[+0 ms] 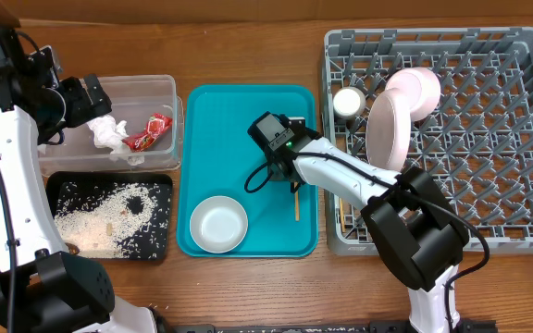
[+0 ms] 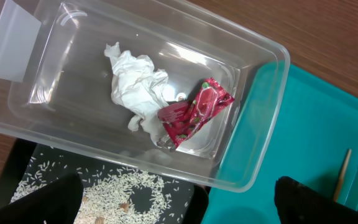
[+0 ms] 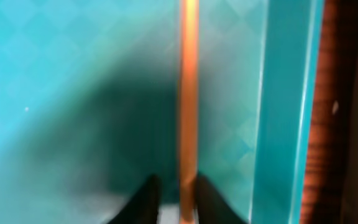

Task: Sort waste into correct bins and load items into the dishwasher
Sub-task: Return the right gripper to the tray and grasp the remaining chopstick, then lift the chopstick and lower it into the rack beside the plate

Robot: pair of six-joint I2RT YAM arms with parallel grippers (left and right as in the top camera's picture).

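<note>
Blur eats most of the right wrist view, but a wooden chopstick [image 3: 188,93] runs straight up the middle of it, lying on the teal tray [image 1: 239,129] close to its right rim. The right gripper [image 3: 178,196] has a dark fingertip on each side of the stick, drawn in close. One seems to touch it and the other shows a thin sliver of gap, so I cannot tell whether they actually pinch. From overhead the fingers are hidden under the wrist, and only the chopstick's near end pokes out below. A small white bowl [image 1: 218,224] sits in the tray's near-left corner.

The left gripper [image 2: 176,186] hangs above the clear tub [image 2: 73,62], jaws spread wide, with only dark finger ends cut off at the bottom corners of its own view. In the tub the crumpled tissue [image 2: 135,87] and the red wrapper [image 2: 194,112] lie touching. Rice [image 1: 100,217] is strewn over the black tray [image 1: 167,222] just beside the tub.

In the dish rack [image 1: 489,166] the pink plate [image 1: 389,129] stands tilted on edge, the pink bowl [image 1: 416,91] right against it, and the cream cup [image 1: 347,100] just beside. A thin pale strip [image 1: 342,217] at the rack's left edge, partly under the right arm, is too small to name.
</note>
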